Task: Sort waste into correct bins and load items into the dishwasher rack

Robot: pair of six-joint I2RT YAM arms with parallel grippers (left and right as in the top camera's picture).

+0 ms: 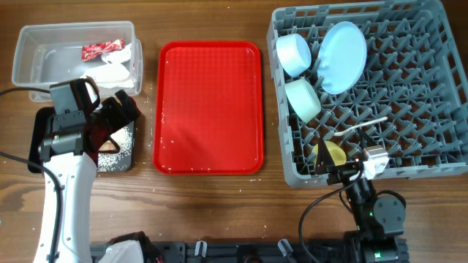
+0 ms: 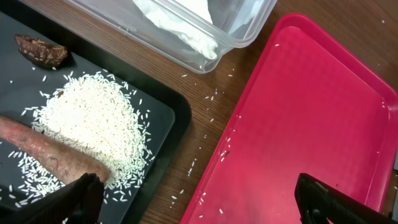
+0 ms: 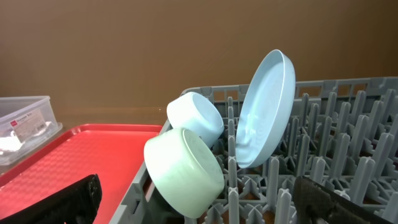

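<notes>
The grey dishwasher rack [image 1: 409, 88] holds two light-blue bowls [image 1: 294, 53] [image 1: 303, 100], the plate [image 1: 342, 57], the white spoon [image 1: 363, 128] and the yellow cup [image 1: 330, 153]. The clear tub [image 1: 29, 58] holds the red wrapper [image 1: 102, 50] and white paper [image 1: 110, 73]. The black tray [image 2: 158, 118] holds rice [image 2: 93, 124], the brown scrap [image 2: 40, 48] and the carrot-like stick [image 2: 50, 152]. My left gripper [image 2: 205, 202] is open and empty above the black tray's right edge. My right gripper [image 3: 199, 205] is open and empty at the rack's front, facing the bowls [image 3: 186, 165] and plate [image 3: 267, 106].
The flat red serving tray [image 1: 210, 106] lies between the bins and the rack, with a few rice grains on it. Loose grains also lie on the wooden table [image 2: 205, 99] between the black tray and the red tray [image 2: 298, 124].
</notes>
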